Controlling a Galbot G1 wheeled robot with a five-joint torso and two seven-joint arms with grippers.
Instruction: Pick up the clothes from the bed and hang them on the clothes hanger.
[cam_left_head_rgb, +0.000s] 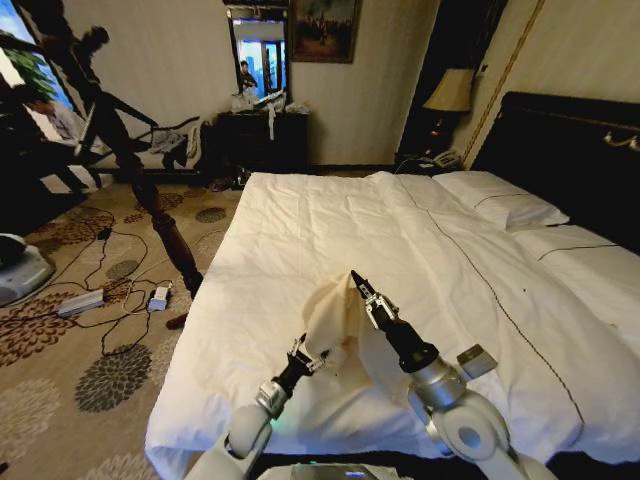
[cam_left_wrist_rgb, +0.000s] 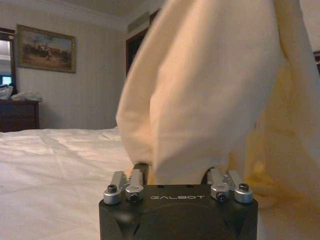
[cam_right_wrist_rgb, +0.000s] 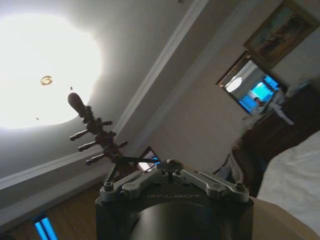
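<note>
Clothes (cam_left_head_rgb: 335, 315) are off the bed (cam_left_head_rgb: 440, 250), so the pick-up is done; the hanging is left. The garment hangs between the two grippers. Left gripper (cam_left_head_rgb: 308, 360) is below it, at the lower edge; the left wrist view shows fabric (cam_left_wrist_rgb: 210, 90) directly ahead of the jaws, which are open, though I cannot tell whether they are moving. Right gripper (cam_left_head_rgb: 362, 287) is at the raised top, fingers together on the cloth. Beyond the right gripper stands a dark wooden stand (cam_right_wrist_rgb: 95, 132), well apart.
</note>
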